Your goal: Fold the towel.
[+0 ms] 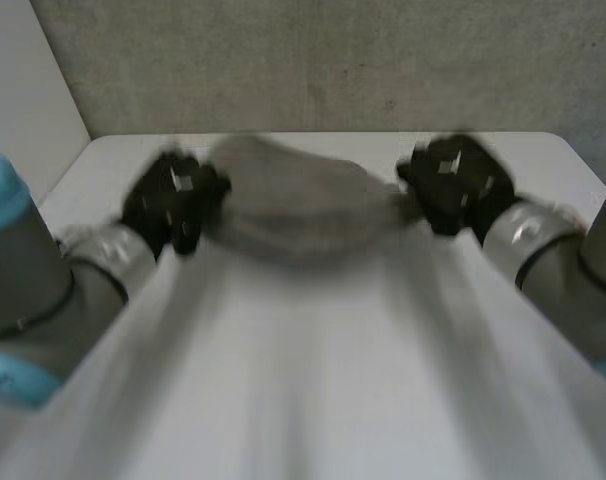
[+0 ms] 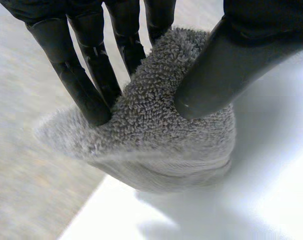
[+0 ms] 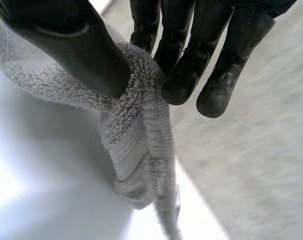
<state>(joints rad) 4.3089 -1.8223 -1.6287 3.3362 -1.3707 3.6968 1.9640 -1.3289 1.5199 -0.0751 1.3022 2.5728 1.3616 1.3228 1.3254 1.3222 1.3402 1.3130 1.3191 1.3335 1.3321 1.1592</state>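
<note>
Head view: grey towel (image 1: pixel 298 210) sits upper centre of the frame, bunched into a wide lump strung between the two hands. Left robot hand (image 1: pixel 173 200) is on its left end, right robot hand (image 1: pixel 458 185) on its right end. Both are above the white desk (image 1: pixel 543 150), near its far edge. Grey wall (image 1: pixel 333 60) runs across the top of the frame. Left arm (image 1: pixel 43 290) comes in from lower left, right arm (image 1: pixel 563 260) from the right edge.

Left wrist view: left robot hand (image 2: pixel 251 30) is pinching the towel (image 2: pixel 156 135). Straight fingers (image 2: pixel 91 90) press one face of the terry and the thumb (image 2: pixel 226 70) presses the other. A folded wad of cloth bulges just past the fingertips, with the desk (image 2: pixel 251 190) beneath it.

Right wrist view: right robot hand (image 3: pixel 201 20) has the same grip. The thumb (image 3: pixel 86 50) clamps the towel (image 3: pixel 136 135) against the fingers (image 3: pixel 186 70). The hemmed end hangs down past the fingertips, over the desk (image 3: pixel 41 190).

Can't tell from the blur whether the towel's middle touches the desk.
</note>
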